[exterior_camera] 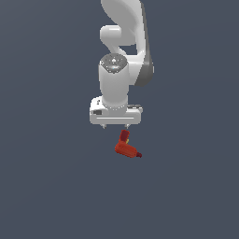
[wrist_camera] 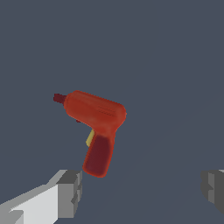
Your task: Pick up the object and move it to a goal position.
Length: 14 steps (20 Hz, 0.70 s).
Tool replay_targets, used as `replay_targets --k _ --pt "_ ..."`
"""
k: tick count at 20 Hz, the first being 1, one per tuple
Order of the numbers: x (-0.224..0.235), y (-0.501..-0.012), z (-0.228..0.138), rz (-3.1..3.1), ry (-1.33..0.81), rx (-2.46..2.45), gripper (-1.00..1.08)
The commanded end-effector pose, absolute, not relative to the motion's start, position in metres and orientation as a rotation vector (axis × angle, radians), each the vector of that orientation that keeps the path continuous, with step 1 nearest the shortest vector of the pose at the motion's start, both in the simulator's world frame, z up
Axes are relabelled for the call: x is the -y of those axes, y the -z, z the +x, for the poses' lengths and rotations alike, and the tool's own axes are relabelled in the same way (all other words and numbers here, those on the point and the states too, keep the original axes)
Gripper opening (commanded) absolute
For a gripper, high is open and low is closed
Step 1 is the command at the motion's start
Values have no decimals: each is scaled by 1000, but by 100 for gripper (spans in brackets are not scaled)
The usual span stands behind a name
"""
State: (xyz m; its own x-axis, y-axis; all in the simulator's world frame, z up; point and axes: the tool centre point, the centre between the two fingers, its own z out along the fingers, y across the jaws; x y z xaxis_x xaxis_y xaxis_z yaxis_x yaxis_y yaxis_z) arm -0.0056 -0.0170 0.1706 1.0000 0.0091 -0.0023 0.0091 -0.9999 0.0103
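Observation:
The object (exterior_camera: pixel 126 146) is a small red L-shaped toy drill with a dark nose tip, lying on the dark grey floor just below my white gripper (exterior_camera: pixel 115 126) in the exterior view. In the wrist view the drill (wrist_camera: pixel 96 124) lies ahead of the fingers, its dark tip pointing away from its handle, with a yellow trigger showing. My gripper (wrist_camera: pixel 142 188) is open and empty. One grey fingertip (wrist_camera: pixel 70 190) sits close to the handle's end and the other fingertip (wrist_camera: pixel 213 188) is far off to the side. The drill is not between the fingers.
The flat dark grey floor (exterior_camera: pixel 46 186) fills both views. The white arm (exterior_camera: pixel 122 42) rises above the gripper in the exterior view. No goal marker shows.

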Motion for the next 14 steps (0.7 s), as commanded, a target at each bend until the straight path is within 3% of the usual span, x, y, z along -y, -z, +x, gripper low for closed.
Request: replay_targets --k 1,14 --pt "17 -171 -6 3131 4 -14 108" --pt "11 -164 -10 3127 36 -82 108"
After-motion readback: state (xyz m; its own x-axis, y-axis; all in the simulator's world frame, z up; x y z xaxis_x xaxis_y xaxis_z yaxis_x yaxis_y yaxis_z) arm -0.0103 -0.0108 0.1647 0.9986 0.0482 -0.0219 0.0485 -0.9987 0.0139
